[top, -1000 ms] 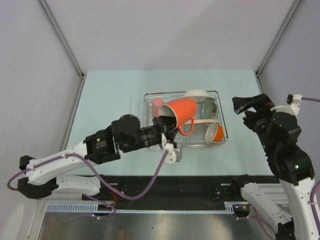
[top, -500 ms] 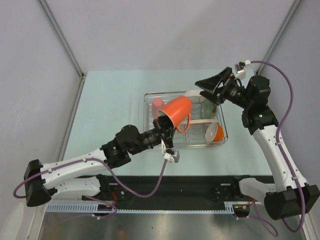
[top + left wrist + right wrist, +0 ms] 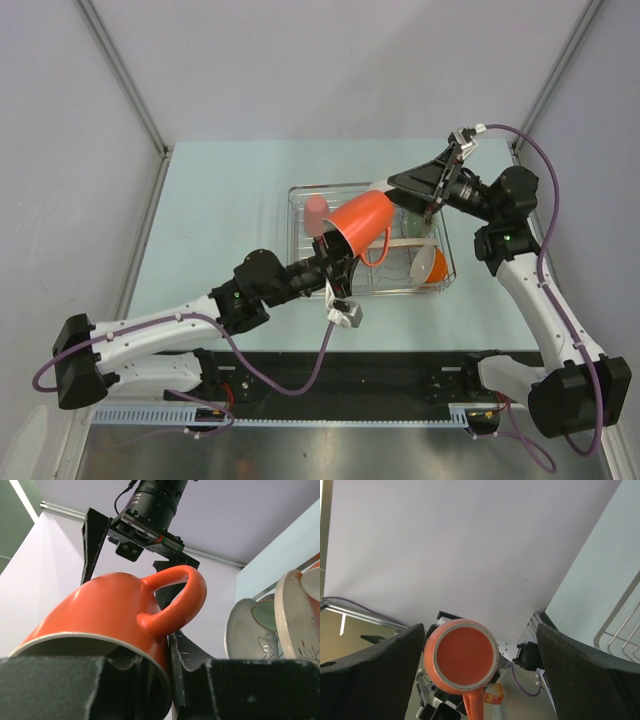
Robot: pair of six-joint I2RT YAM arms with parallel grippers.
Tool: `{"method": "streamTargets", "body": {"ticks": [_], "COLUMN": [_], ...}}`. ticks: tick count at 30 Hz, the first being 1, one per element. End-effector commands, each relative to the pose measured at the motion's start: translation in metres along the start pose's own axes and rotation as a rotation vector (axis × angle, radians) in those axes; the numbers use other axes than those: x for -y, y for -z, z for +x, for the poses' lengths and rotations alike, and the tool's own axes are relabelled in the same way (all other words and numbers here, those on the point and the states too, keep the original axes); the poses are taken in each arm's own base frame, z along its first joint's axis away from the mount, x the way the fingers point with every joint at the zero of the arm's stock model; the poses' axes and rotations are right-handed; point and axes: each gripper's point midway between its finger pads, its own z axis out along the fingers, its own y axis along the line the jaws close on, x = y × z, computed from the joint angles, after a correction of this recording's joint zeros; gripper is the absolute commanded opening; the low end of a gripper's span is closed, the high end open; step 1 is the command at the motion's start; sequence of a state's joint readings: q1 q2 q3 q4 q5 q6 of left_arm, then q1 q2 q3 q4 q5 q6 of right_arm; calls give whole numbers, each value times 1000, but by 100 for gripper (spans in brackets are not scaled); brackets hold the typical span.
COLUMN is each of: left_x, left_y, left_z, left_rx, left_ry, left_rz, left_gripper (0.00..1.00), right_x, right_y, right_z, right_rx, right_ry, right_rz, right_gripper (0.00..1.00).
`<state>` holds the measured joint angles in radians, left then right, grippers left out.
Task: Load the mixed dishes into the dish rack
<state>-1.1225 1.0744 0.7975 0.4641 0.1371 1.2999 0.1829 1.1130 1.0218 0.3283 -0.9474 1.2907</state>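
Left claw (image 3: pixel 333 250): fingers clamped on rim of orange mug (image 3: pixel 360 222), one inside, one outside. Mug count: one. Mug tilted, mouth toward my left claw, base raised and pointing away. Mug held over left-centre of dish rack (image 3: pixel 446 281).

Rack contents:
- One pink cup (image 3: pixel 316 210), left rear.
- One orange bowl (image 3: pixel 432 265), right front.
- Two plates on edge: white plate (image 3: pixel 245 630), cream plate (image 3: pixel 295 620).

Farther back, right claw (image 3: pixel 408 193): fingers spread wide, nothing gripped. It sits just beyond mug base, over rear of rack.
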Motion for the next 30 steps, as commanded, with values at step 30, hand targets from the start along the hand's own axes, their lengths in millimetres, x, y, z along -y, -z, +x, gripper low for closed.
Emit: {"method": "streamTargets", "body": {"ticks": [30], "left_x": [-31], "left_y": [-15], "left_z": [-8], "left_rx": [52], "left_ry": [16], "left_rz": [-127], "left_gripper": [0], "right_x": [-38], "right_y": [-25], "right_z": [73], "right_rx": [-200], "right_ry": [-13], "right_rz": [-174], "right_gripper": [91]}}
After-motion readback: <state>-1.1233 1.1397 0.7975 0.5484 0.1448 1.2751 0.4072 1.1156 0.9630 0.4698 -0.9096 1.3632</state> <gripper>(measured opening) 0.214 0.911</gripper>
